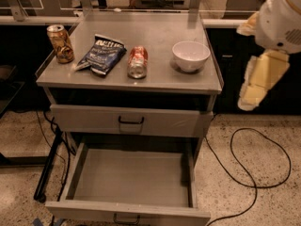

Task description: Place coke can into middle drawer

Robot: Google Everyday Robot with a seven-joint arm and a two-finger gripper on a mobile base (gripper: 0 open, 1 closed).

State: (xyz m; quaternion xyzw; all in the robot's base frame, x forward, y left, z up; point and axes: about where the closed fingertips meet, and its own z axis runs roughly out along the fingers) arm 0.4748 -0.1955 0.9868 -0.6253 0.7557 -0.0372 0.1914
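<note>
Lying on metal top [160, 29], cyl. coke can [137, 61]; end effector [254, 89] far rt.

Camera looks down, facing cabinet [155, 36] front; pincer [254, 91] at right.

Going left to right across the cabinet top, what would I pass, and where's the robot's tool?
The brown-gold can → blue chip bag → coke can, lying on its side → white bowl. The tool hangs off to the right, beyond the cabinet.

The coke can [137, 61] is glossy painted metal. The cabinet top [155, 32] and middle drawer [131, 178] are matt grey metal. The gripper [256, 84], right of the cabinet top, is smooth cream plastic.
</note>
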